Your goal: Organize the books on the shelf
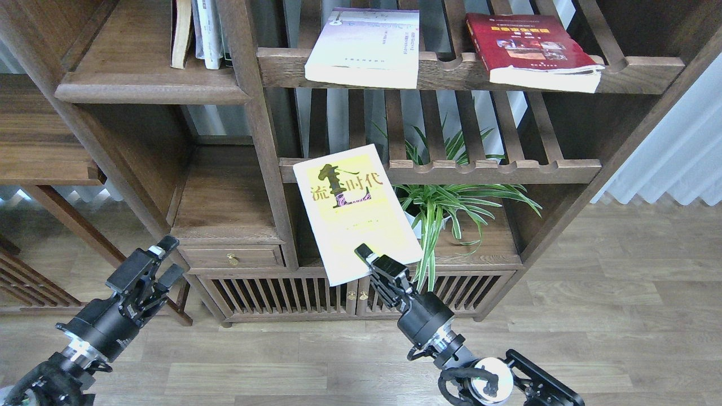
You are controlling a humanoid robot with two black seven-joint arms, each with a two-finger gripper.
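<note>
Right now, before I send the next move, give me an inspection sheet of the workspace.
Surface: solid shelf board, upper left, holds a few upright books at its right end.
Job's things: yellow-green book held up in front of the shelves; lavender-white book and dark red book lie flat on the top slatted shelf, overhanging its front rail.
Clutter: potted spider plant in the lower right bay.
Grippers: right end effector shut on the yellow-green book's lower edge; left end effector open, empty.
Cables: black loops at the right wrist.
Surroundings: wood floor, pale curtain right.
</note>
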